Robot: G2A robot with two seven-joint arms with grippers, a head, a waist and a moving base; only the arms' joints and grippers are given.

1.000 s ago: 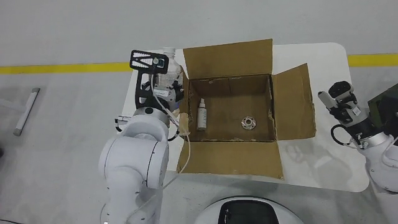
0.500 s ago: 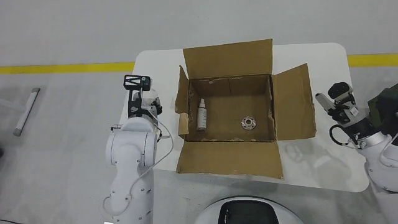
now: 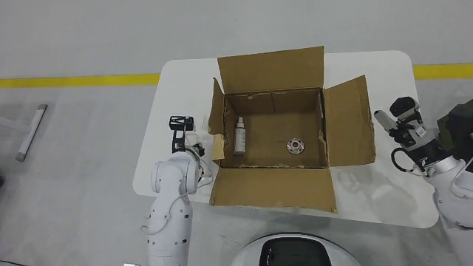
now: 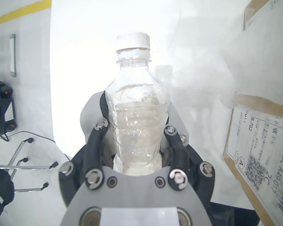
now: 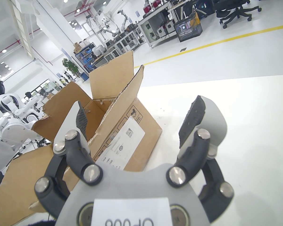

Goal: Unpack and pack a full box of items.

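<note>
Pinches a clear bottle (image 4: 136, 99) in the left hand (image 4: 136, 118), over the worktop (image 3: 384, 70) just outside the box (image 3: 273, 70), probably to set it down. Holds the right hand (image 5: 139, 111) spread, empty, by the opposite flap. Inside: spray bottle (image 3: 239, 135), metal ring (image 3: 294, 145).

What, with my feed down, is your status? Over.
Left gripper shut on clear bottle, over the table beside the box. Right gripper open, empty, off the box's far side. Spray bottle and metal ring lie in the open box. No obstruction.
</note>
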